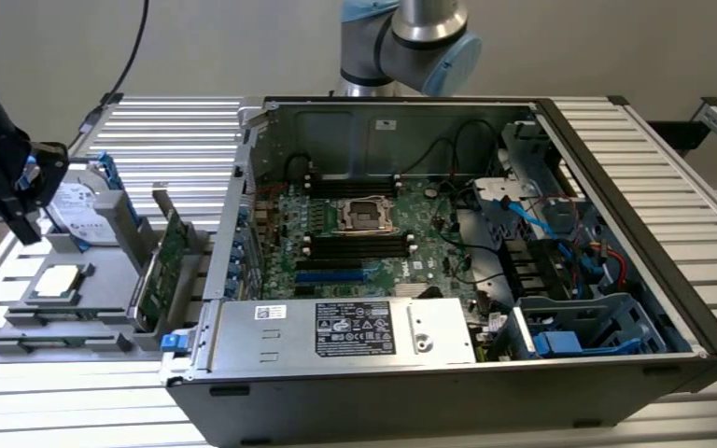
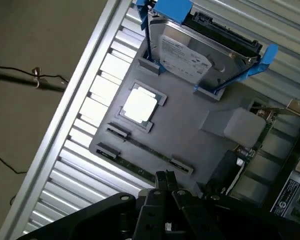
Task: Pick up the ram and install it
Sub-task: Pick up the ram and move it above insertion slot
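End effector [image 2: 165,177] clenched, empty, hovering over the tray [image 2: 190,117] edge, nearest the ram [image 2: 132,166] lying in the tray.

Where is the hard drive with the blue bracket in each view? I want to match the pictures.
Exterior view: the hard drive is at the exterior view's left, on the gray tray, outside the computer case.
Wrist view: it stands on the same tray, in its blue bracket.
Shared landmark: the silver processor chip on that tray.
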Robot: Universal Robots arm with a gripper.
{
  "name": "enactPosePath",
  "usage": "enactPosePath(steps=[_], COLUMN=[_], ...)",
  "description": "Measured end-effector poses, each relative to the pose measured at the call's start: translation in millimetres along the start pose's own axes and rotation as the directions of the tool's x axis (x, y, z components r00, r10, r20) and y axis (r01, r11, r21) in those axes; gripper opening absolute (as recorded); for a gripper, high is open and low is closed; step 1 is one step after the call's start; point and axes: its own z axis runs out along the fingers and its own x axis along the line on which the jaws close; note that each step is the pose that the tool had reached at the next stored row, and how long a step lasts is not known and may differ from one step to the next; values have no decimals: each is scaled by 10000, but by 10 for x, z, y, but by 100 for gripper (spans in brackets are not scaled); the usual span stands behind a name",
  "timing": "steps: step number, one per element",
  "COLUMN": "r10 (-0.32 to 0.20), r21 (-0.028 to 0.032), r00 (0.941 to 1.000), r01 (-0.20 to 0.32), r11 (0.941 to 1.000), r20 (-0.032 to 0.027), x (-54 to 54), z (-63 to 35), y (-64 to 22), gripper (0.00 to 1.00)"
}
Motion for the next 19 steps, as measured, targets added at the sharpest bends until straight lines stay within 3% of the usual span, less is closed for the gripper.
enactPosePath(steps=[5, 10, 13, 19], r10=[-907, -1806, -2327, -3373], r21=[40, 77, 97, 133], r00=[9959, 9835, 9725, 9412], r01=[907, 1807, 2328, 3376], r11=[9959, 9835, 9725, 9412], r20=[-45, -93, -123, -188], x=[-1, -2, -2, -2], z=[20, 42, 45, 45], y=[-1, -2, -2, -2], gripper=[11, 11, 11, 11])
